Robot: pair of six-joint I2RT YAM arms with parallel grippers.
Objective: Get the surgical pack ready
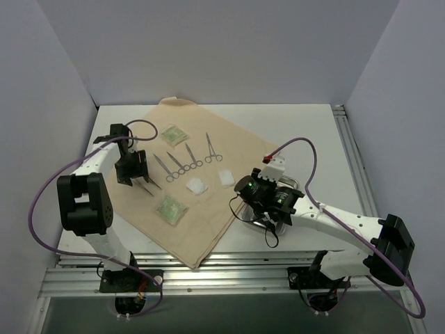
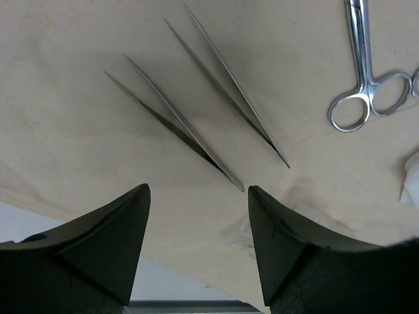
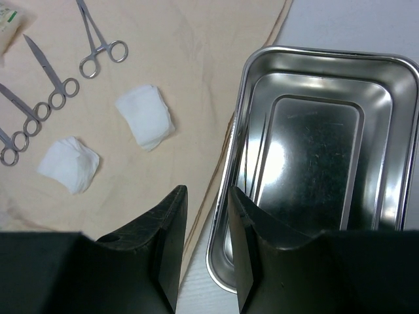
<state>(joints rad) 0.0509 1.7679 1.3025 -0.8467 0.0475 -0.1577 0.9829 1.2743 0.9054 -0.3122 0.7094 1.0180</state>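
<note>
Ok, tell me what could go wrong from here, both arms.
1. The left gripper stands open just short of two tweezers lying close together, flat on the cloth; closing may catch both, or pinch cloth instead.
2. The right gripper hangs, jaws narrowly apart, where the cloth's edge runs beside the steel tray; gripping there could snag the cloth and drag the gauze pads and forceps out of line.
</note>
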